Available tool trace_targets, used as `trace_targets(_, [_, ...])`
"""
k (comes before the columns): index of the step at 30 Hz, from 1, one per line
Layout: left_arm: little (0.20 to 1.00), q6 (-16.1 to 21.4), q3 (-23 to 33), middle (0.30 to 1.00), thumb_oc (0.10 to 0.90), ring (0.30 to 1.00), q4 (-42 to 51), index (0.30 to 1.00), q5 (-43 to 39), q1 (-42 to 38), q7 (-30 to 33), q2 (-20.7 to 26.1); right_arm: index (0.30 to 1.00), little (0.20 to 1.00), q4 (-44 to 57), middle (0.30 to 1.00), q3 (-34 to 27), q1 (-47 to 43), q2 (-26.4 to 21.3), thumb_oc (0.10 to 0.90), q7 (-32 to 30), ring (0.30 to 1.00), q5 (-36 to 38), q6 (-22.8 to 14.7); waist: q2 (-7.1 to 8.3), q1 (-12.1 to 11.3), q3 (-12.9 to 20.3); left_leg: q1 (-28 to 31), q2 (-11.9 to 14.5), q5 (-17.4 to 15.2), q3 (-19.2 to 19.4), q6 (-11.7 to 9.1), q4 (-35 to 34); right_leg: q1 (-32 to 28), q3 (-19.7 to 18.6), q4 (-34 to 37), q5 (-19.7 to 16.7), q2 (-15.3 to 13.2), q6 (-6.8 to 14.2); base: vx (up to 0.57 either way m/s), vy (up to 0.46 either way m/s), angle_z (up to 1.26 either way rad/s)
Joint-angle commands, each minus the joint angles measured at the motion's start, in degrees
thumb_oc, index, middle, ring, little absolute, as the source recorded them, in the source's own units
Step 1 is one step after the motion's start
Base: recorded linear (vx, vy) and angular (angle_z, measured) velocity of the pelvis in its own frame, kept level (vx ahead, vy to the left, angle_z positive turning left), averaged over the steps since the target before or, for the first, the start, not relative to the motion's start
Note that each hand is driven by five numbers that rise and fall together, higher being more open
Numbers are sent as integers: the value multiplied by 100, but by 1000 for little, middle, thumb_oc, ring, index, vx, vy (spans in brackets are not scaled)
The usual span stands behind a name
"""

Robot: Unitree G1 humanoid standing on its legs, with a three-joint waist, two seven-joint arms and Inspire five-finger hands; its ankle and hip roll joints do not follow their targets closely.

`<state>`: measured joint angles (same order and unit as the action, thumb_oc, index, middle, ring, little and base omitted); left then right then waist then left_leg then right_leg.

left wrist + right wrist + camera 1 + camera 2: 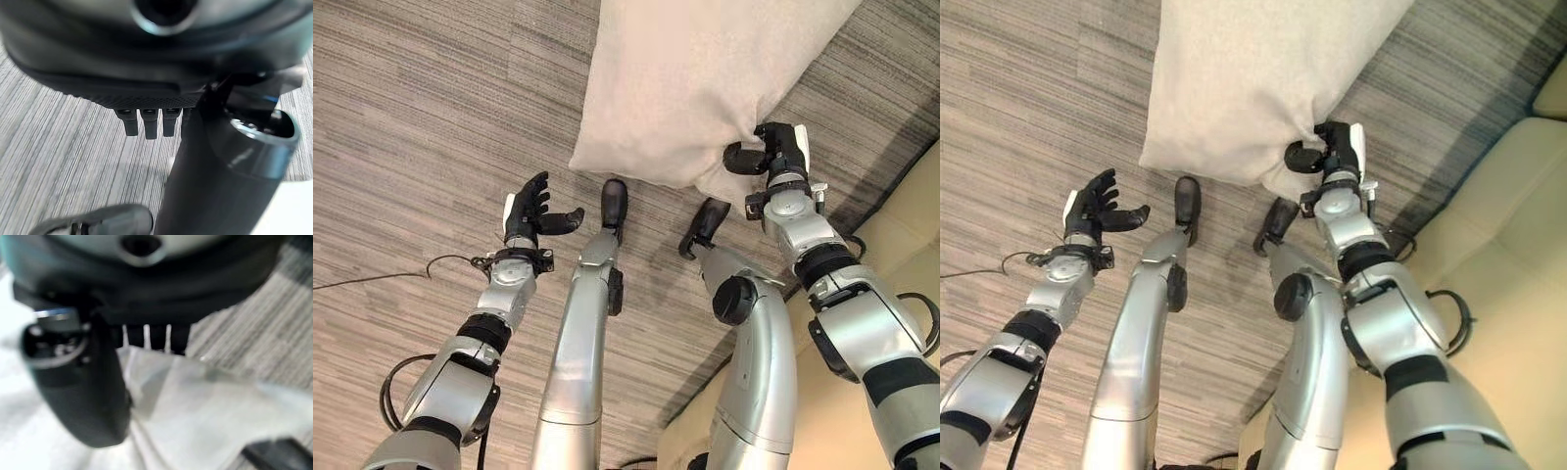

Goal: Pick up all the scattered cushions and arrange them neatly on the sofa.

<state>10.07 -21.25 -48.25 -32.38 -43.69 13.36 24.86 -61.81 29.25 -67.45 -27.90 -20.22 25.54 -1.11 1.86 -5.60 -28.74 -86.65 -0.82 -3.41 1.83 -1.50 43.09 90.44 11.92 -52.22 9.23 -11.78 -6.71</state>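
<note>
Beige cushion (pixel 695 83) hangs over striped carpet (pixel 421 117), far centre. Your right hand (pixel 773 152) pinches its near right corner, fingers curled into fabric. Your left hand (pixel 530 213) hovers left, fingers spread, empty. Sofa (pixel 1518 255) at right.

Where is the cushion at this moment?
The cushion hangs over the carpet, pinched at its lower corner by the right hand, left of the sofa.

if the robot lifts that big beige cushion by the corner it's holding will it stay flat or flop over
Probably flop. The cushion looks soft: its fabric bunches and creases where the right hand pinches one corner. It seems light for its bulk, but the rest would likely sag. The open left hand could support it.
</note>
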Motion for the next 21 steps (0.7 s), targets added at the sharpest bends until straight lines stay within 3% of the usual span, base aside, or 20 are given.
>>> trace_targets(1, [900,235,272,900,800,900,143,900,188,694,161,59,300,300,664,300,82,267,631,400,43,300,88,-579,-93,252,648,257,-205,-178,144,353,-428,-313,-759,349,108,513,897,-77,38,-4])
trace_targets(2, [900,248,387,900,800,900,311,900,275,777,186,-3,300,300,1018,300,-106,523,579,400,-39,300,-69,-681,-62,325,675,743,-150,-23,65,317,-1041,-746,-709,819,-23,574,969,-74,21,-3])
trace_targets(6, [900,267,505,900,800,900,386,900,358,907,186,-99,300,300,1468,300,-313,816,507,400,-149,300,-358,-768,20,416,715,1408,-91,113,-20,273,-1643,-1342,-642,1361,-238,624,1029,-72,7,-1])
trace_targets(8, [900,266,503,900,800,900,389,900,360,914,186,-99,300,300,1483,300,-318,831,508,400,-155,300,-366,-761,18,411,694,1452,-88,126,-24,272,-1671,-1386,-638,1389,-250,629,1029,-40,-4,-4])
trace_targets(10, [900,280,666,900,800,900,553,900,502,1180,156,-129,300,300,2173,300,-478,1233,307,400,-220,300,-815,-831,172,526,834,2145,-47,167,-56,206,-2136,-2032,-582,1873,-447,635,1096,-56,-21,-5])
trace_targets(14, [900,280,770,900,800,900,734,900,562,1501,85,-184,300,300,2744,300,-605,1656,142,400,-162,300,-1152,-823,270,577,957,2877,-62,196,-84,144,-2549,-2682,-523,2283,-561,628,1135,-14,-5,-3])
trace_targets(16, [900,265,824,900,800,900,907,900,644,1811,-15,-218,300,300,3211,300,-753,2085,-70,400,-28,300,-1451,-792,383,630,1102,3496,-74,387,-44,94,-2929,-3283,-364,2762,-872,600,1130,-58,-18,-10])
trace_targets(17, [900,261,822,900,800,900,909,900,645,1825,-14,-221,300,300,3220,300,-752,2103,-70,400,-26,300,-1455,-784,372,623,1119,3609,-64,240,-88,65,-2958,-3369,-407,2738,-722,629,1185,-84,-8,-9])
trace_targets(18, [900,254,845,900,800,900,989,900,655,1954,-50,-248,300,300,3404,300,-794,2262,-125,400,14,300,-1590,-747,419,648,1134,3816,-66,415,-63,75,-3105,-3578,-326,2951,-943,601,1148,0,0,0])
trace_targets(20, [900,253,897,900,800,900,1100,900,667,2171,-108,-272,300,300,3696,300,-872,2533,-258,400,107,300,-1786,-734,481,686,1240,4254,-69,442,-75,45,-3315,-3994,-285,3205,-1024,608,1180,-25,-1,-4])
trace_targets(21, [900,252,967,900,800,900,1199,900,636,2382,-151,-307,300,300,3957,300,-929,2775,-424,400,184,300,-1958,-694,561,710,1299,4742,-24,487,-63,10,-3550,-4483,-238,3469,-1073,620,1209,14,-6,-9])
